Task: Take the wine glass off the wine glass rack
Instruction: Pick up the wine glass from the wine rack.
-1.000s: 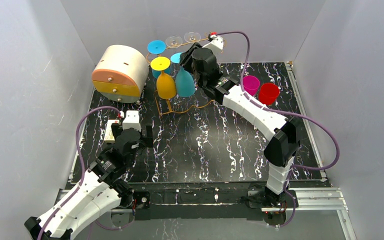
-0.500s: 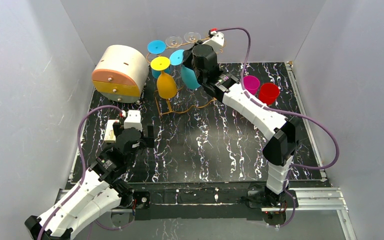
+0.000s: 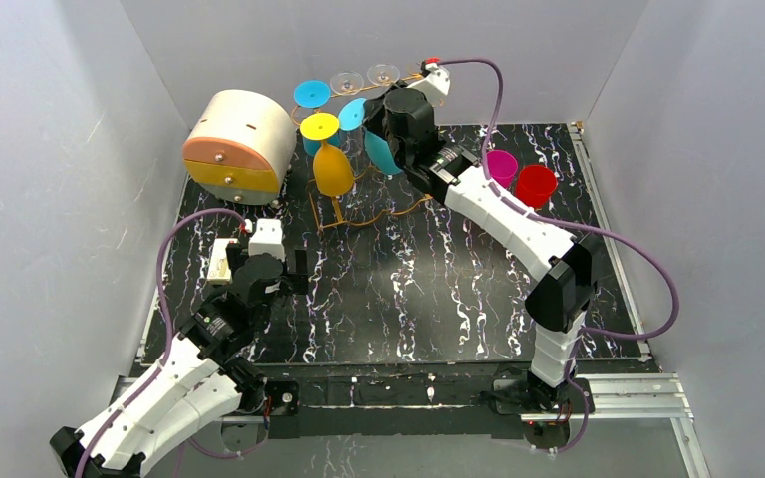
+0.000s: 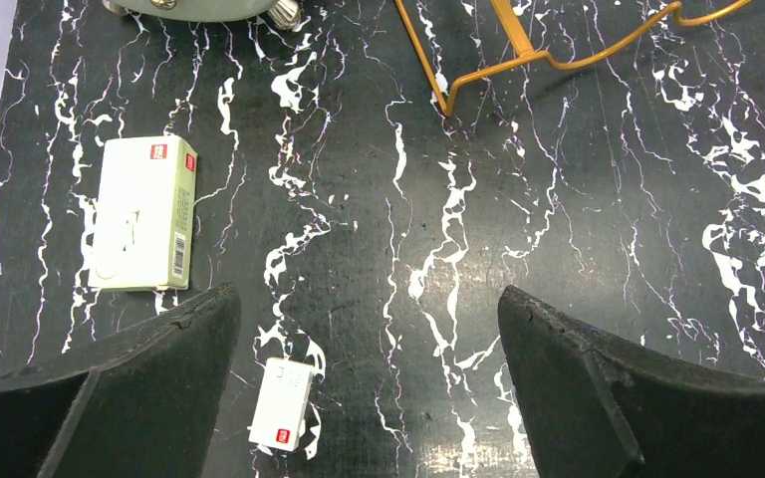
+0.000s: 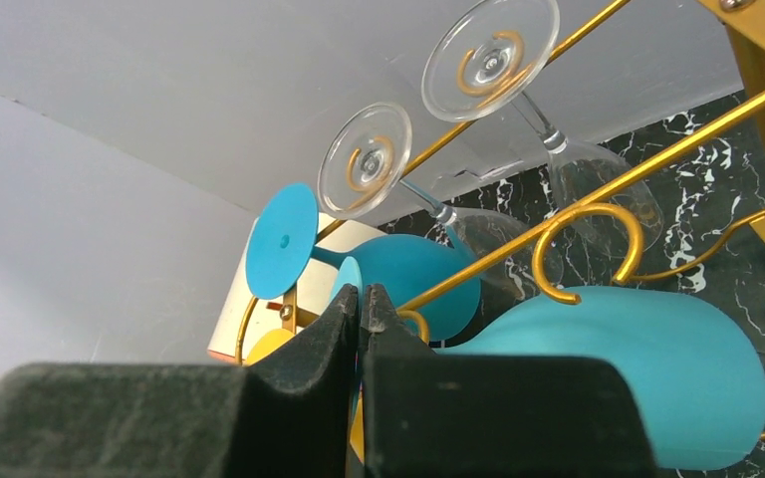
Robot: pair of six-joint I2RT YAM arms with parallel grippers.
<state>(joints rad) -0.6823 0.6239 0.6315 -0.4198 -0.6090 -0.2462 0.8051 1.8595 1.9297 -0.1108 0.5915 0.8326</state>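
Five glasses hang on the wine glass rack point(image 5: 757, 70): two clear glasses point(image 5: 493, 58), one yellow glass point(image 3: 331, 169), one back teal glass point(image 5: 281, 239), and the front teal wine glass point(image 5: 618, 368), tilted under the rail and pinched at its base by the right claw point(image 5: 362, 309). The left claw point(image 4: 367, 299), spread wide, hovers over the surface point(image 4: 558, 249) near two small boxes point(image 4: 144, 214). Two cups point(image 3: 500, 164) stand beside the rack.

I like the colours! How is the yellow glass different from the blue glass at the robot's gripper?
The yellow wine glass hangs straight down from the rack; the blue wine glass tilts sideways. The right gripper is shut on the blue one's base; no gripper holds the yellow one. Both are upside down, same shape.
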